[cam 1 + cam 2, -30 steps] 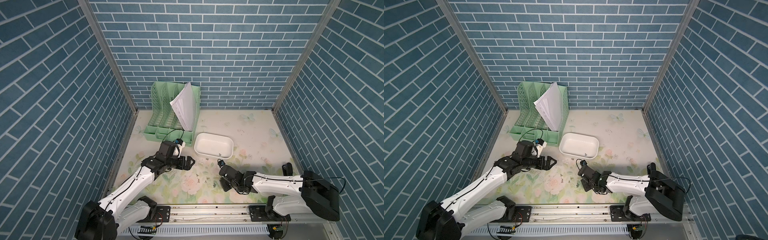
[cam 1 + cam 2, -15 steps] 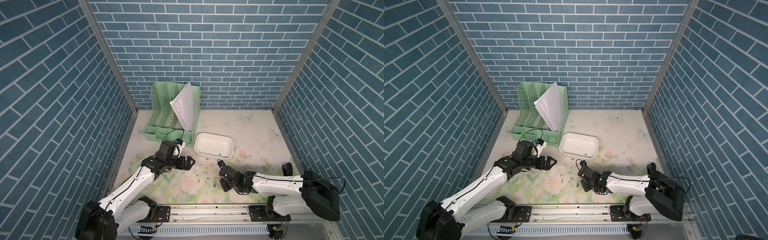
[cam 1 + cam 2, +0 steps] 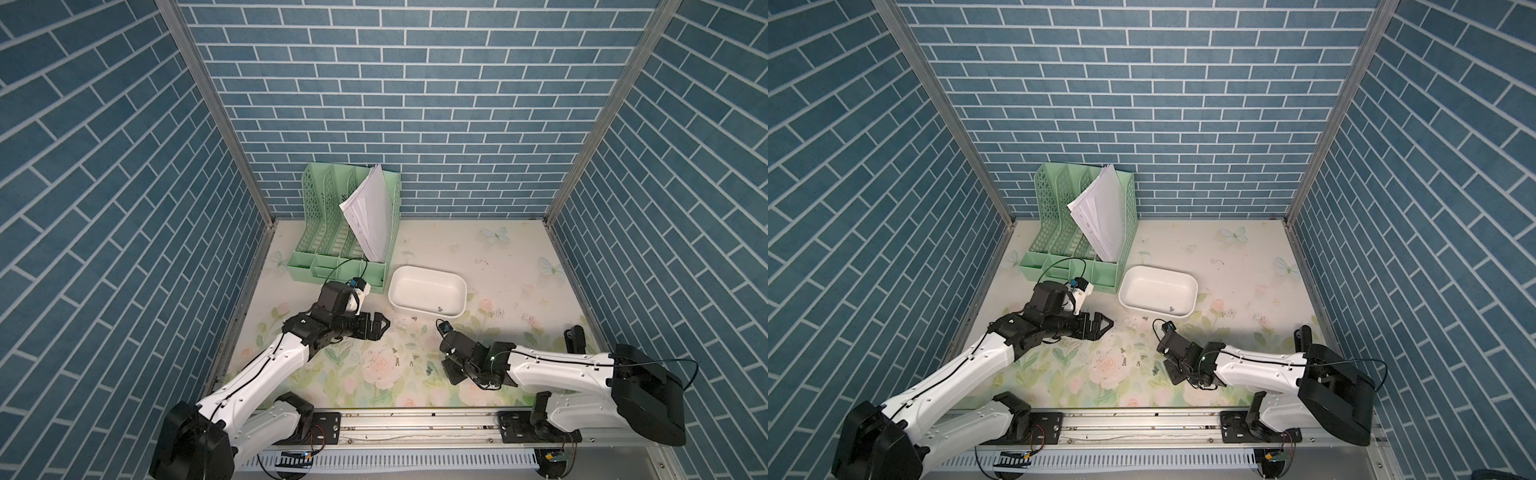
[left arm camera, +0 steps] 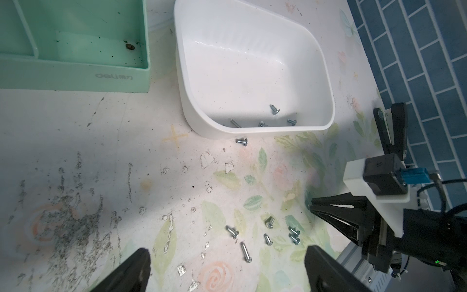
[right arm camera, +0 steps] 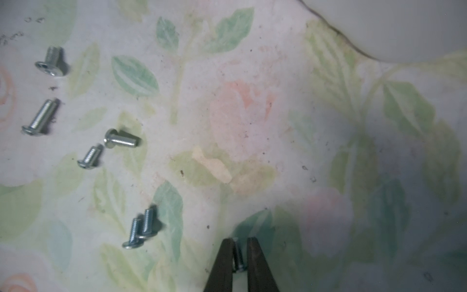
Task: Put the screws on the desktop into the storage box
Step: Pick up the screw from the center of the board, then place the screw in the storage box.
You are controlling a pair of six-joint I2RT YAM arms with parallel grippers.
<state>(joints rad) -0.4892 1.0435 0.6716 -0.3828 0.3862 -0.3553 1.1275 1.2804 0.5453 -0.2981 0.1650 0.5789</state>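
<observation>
Right gripper (image 5: 239,240) has closed its jaws since a second ago: you now pinch one screw (image 5: 238,260) low at the desktop (image 5: 252,113) | left gripper (image 4: 227,250) spread wide, holding nothing | six loose screws (image 5: 121,140) lie near your pinch | four screws (image 4: 275,109) are inside the storage box (image 4: 240,70)
</observation>
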